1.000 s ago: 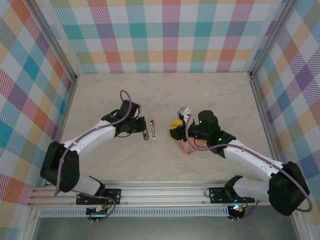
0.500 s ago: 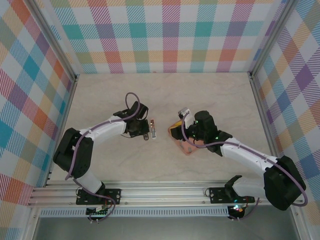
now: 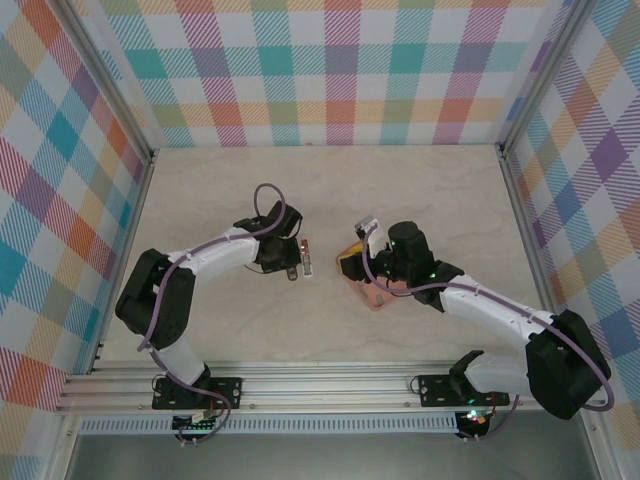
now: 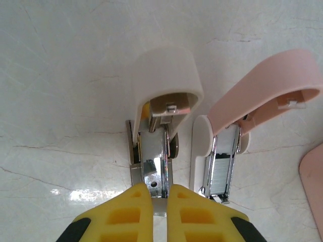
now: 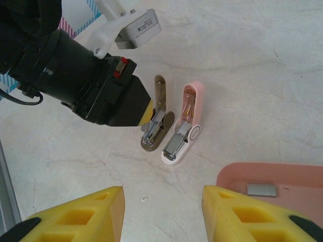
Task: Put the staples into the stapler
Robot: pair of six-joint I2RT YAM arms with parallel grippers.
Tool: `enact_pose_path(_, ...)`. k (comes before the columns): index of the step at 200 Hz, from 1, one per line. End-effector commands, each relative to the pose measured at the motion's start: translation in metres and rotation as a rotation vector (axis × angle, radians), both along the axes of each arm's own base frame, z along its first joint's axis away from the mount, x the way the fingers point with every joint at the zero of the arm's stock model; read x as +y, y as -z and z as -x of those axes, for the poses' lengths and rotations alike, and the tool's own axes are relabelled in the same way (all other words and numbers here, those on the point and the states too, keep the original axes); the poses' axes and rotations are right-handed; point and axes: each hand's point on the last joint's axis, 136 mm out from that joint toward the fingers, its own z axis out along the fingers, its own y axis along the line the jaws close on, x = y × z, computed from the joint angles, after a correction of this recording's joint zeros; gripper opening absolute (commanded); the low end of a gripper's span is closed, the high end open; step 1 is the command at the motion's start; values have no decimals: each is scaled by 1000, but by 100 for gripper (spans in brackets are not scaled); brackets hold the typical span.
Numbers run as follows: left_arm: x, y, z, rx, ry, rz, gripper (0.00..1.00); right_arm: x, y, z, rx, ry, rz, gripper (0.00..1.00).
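Overhead: both arms bend inward over the table (image 3: 420, 190); left gripper (image 3: 288, 260) sits low beside two opened staplers, right gripper (image 3: 350, 265) hovers by the pink tray (image 3: 374, 298).
Left wrist: fingers (image 4: 126, 212) are pressed together, tips at the near end of the white stapler (image 4: 164, 80)'s metal rail; pink stapler (image 4: 262, 85) is just beside it, lid raised.
Right wrist: fingers (image 5: 75, 217) are apart, nothing between them; staples (image 5: 261, 189), one grey strip, lie in the tray, apart from both staplers.
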Motion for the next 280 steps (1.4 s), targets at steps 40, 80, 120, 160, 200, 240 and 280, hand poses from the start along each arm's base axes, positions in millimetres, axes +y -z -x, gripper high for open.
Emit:
enact_pose_path(40, -2, 6, 1, 36, -8, -33, 9, 3, -2, 3, -2, -29, -2, 44)
enact_pose_path(80, 1, 7, 2, 43, -11, -52, 9, 2, -1, 4, 0, -35, 2, 44)
enact_pose_path(120, 3, 9, 3, 50, -16, -64, 9, 2, 0, 5, -1, -38, 5, 44)
enact_pose_path(160, 1, 9, 2, 57, -3, -73, 9, 2, -1, 6, -3, -40, 5, 44)
enact_pose_path(200, -3, 11, 3, 66, 22, -89, 10, 0, -1, 6, -8, -36, 7, 44)
enact_pose_path(240, -3, 7, 2, 58, 41, -111, 10, 0, -2, 6, -12, -37, 7, 44)
enact_pose_path(280, -1, -8, 2, 30, 57, -116, 10, 1, -2, 6, -11, -40, 2, 44)
